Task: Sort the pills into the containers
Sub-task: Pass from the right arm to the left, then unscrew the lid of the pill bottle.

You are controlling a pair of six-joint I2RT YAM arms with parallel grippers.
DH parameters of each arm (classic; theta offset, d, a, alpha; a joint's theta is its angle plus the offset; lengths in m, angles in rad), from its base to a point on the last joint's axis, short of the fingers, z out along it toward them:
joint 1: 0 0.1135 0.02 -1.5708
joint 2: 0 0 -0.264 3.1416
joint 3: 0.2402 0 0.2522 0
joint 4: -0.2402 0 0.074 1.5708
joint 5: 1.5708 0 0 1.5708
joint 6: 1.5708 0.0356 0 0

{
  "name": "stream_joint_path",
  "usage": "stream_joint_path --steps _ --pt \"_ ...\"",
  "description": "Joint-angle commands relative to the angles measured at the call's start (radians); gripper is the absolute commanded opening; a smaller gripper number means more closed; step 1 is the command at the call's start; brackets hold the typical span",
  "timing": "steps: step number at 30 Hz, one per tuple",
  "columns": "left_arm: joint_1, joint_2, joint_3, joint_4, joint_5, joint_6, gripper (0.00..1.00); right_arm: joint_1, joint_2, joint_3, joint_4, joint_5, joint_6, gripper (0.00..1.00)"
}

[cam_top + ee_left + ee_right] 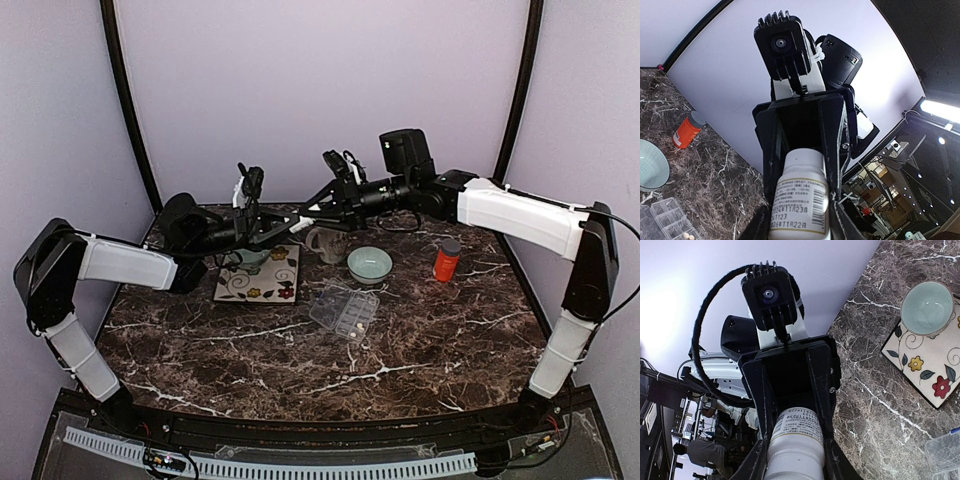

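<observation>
Looking from above, grippers: left gripper (285, 225) and right gripper (316, 209) raised over the table (450, 330), tip to tip, both pinched on one white bottle (299, 220) held in the air between them.
Top view, pill box: clear pill box (345, 310) flat on the marble, just in front of the green bowl (370, 264), well below both grippers and touched by neither.
Top view, other things: orange bottle (446, 260) upright to the right of the green bowl; flowered tile (258, 282) to the left, carrying a second bowl (248, 260).
Left wrist, grip: fingers (842, 225) narrowed around the labelled body of the white bottle (800, 200); right gripper (802, 150) closed over its plain cap end.
Left wrist, pills: two pale pills (686, 235) lying in one compartment (677, 227) of the pill box, at the bottom left corner.
Right wrist, grip: fingers (756, 460) tight on the plain white end of the white bottle; labelled part held beyond by the left gripper (795, 405).
Right wrist, table: second bowl (927, 307) standing on the flowered tile (920, 365); only a corner of the pill box (945, 455) at the lower right edge, content impossible to tell.
</observation>
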Motion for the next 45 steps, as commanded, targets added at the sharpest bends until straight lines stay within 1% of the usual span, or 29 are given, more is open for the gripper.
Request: stream_joint_path --steps 1,4,10,18,33,45 --pt "0.000 -0.016 0.021 0.063 -0.013 -0.005 0.09 0.009 -0.009 0.007 -0.039 0.024 -0.060 0.26" --pt "-0.001 -0.021 0.012 0.061 -0.019 0.000 0.09 0.009 -0.017 0.017 -0.078 0.041 -0.090 0.36" --pt "-0.001 -0.032 0.005 0.029 -0.022 0.025 0.09 0.008 -0.036 0.014 -0.103 0.050 -0.110 0.51" --pt "-0.001 -0.040 0.002 -0.005 -0.018 0.046 0.08 0.008 -0.054 0.018 -0.128 0.056 -0.130 0.57" --pt "-0.001 -0.078 -0.007 -0.169 0.007 0.166 0.06 0.008 -0.105 0.022 -0.199 0.079 -0.158 0.57" --pt "-0.001 -0.079 0.001 -0.184 0.031 0.174 0.06 0.007 -0.087 0.024 -0.200 0.078 -0.159 0.52"
